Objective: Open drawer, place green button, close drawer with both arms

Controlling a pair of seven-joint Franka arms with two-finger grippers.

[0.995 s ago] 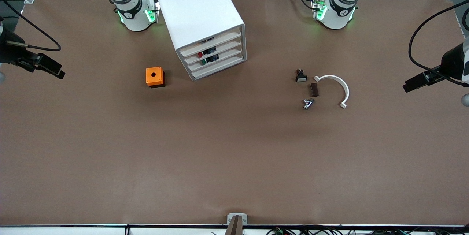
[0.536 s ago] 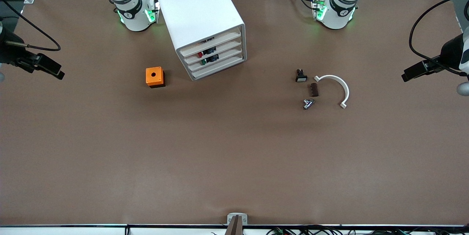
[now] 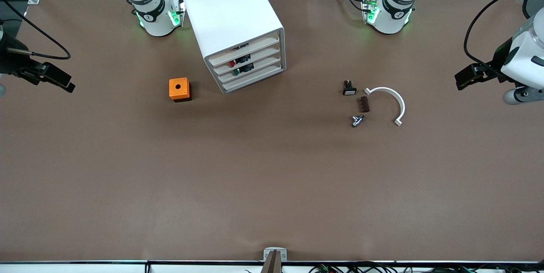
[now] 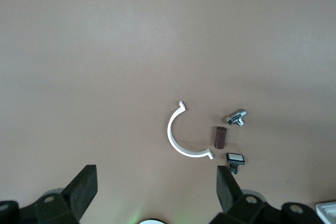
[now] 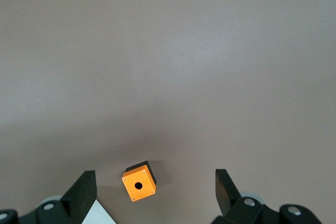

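Our right gripper [image 3: 63,82] waited, fingers apart, over the right arm's end of the table. The cabinet [image 3: 229,13] stood nearest that arm, every drawer shut, with their long fronts facing the front camera. The button [image 3: 235,71] appeared to sit inside the third drawer [image 3: 267,62]. Our left gripper [image 3: 463,79], also with fingers apart, hung well apart from it over the left arm's end.

cube [image 3: 179,89] beside cabinet [image 3: 236,26], toward the right arm's end
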